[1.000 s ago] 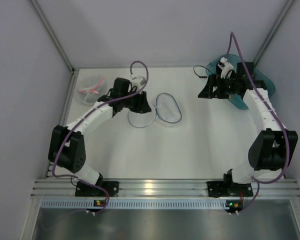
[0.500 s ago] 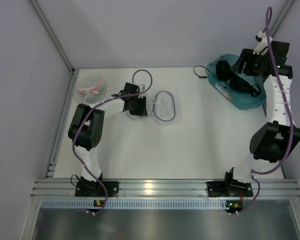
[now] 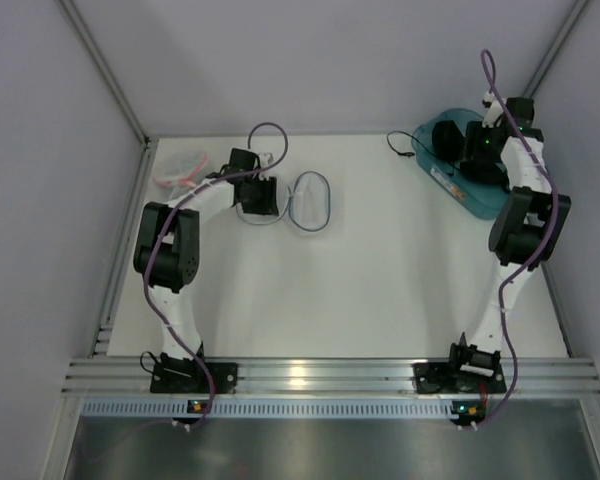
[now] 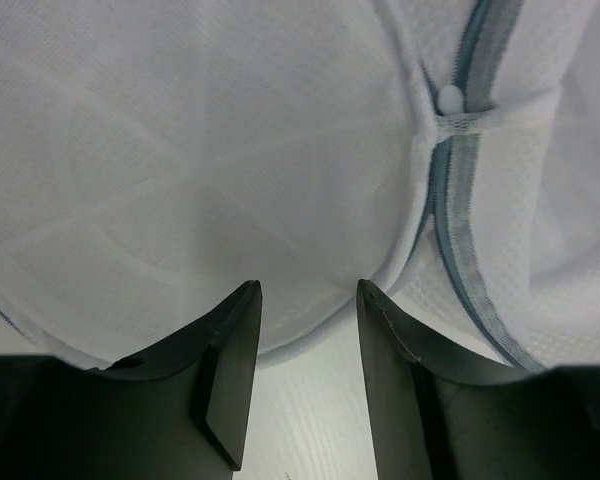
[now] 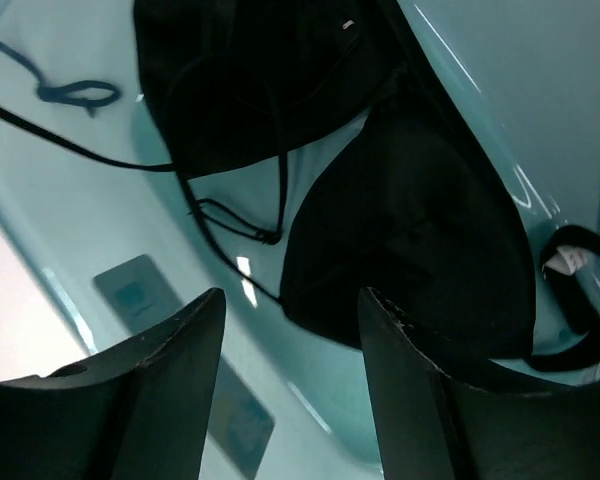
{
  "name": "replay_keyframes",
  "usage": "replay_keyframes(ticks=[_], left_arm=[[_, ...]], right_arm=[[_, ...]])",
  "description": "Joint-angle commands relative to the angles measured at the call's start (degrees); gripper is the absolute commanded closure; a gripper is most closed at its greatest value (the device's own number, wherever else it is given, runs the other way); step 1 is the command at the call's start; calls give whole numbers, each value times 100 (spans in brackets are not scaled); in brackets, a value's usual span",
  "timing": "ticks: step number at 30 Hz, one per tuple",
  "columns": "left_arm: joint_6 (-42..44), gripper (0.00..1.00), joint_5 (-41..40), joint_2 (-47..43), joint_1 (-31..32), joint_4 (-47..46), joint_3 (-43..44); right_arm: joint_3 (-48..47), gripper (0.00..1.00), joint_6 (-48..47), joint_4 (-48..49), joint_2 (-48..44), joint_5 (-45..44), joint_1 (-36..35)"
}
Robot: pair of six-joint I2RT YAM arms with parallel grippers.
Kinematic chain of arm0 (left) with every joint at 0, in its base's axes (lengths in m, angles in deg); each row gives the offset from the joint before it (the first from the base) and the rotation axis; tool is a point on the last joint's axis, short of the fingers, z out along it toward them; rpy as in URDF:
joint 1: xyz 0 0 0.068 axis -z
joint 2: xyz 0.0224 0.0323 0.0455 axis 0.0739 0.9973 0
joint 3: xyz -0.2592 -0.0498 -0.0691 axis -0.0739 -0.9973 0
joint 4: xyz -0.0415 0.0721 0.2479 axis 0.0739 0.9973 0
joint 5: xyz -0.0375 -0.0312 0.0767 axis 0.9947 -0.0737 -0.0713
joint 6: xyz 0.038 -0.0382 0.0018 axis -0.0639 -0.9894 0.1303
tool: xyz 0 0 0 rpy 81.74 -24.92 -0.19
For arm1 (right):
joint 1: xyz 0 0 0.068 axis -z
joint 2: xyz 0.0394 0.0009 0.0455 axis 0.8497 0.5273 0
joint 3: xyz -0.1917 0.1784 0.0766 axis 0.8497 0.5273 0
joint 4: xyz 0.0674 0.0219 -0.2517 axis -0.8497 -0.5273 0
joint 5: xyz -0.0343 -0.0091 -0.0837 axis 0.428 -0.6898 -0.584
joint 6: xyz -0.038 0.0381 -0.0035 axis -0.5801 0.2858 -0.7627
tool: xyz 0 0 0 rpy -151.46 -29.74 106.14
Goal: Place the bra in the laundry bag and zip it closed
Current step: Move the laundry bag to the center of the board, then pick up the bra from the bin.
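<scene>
The laundry bag lies opened into two white mesh halves at the back middle of the table. In the left wrist view its mesh dome and grey zip fill the frame. My left gripper stands open at the rim of the left half, with the mesh edge between its fingers. The black bra lies in the teal bin at the back right, its padded cups and thin straps spread out. My right gripper hangs open just above one cup, holding nothing.
A second round mesh bag with a pink rim sits at the back left near the wall. A black strap trails over the bin's left edge onto the table. White walls close in on both sides.
My left gripper moved left and back, and the laundry bag shifted left with it. The right arm swung about over the bin and its jaws narrowed.
</scene>
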Motion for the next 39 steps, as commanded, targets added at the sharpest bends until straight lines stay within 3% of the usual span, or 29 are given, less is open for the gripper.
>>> replay_keyframes(ticks=[1, 12, 23, 26, 27, 30, 34, 39], left_arm=[[151, 51, 702, -352, -20, 330, 316], [-263, 48, 1785, -626, -275, 726, 219], [-333, 48, 1820, -828, -468, 849, 158], [-377, 48, 1821, -881, -468, 849, 97], [-377, 48, 1803, -907, -468, 840, 88], [-315, 48, 1742, -995, -468, 840, 35], [-324, 48, 1768, -1030, -468, 840, 26], [-359, 49, 1803, -908, -468, 849, 140]], right_arm=[[-595, 43, -694, 86, 214, -119, 59], [-578, 38, -1318, -204, 628, -180, 59], [-604, 39, -1837, -572, 699, -287, 59], [-412, 31, -1942, -661, 444, 21, 59], [-263, 20, -1969, -600, 365, 109, 59], [-139, 9, -2153, -608, 66, 293, 59], [-77, 3, -2731, -652, -145, 207, 76], [-270, 6, -3357, -801, 118, -22, 147]])
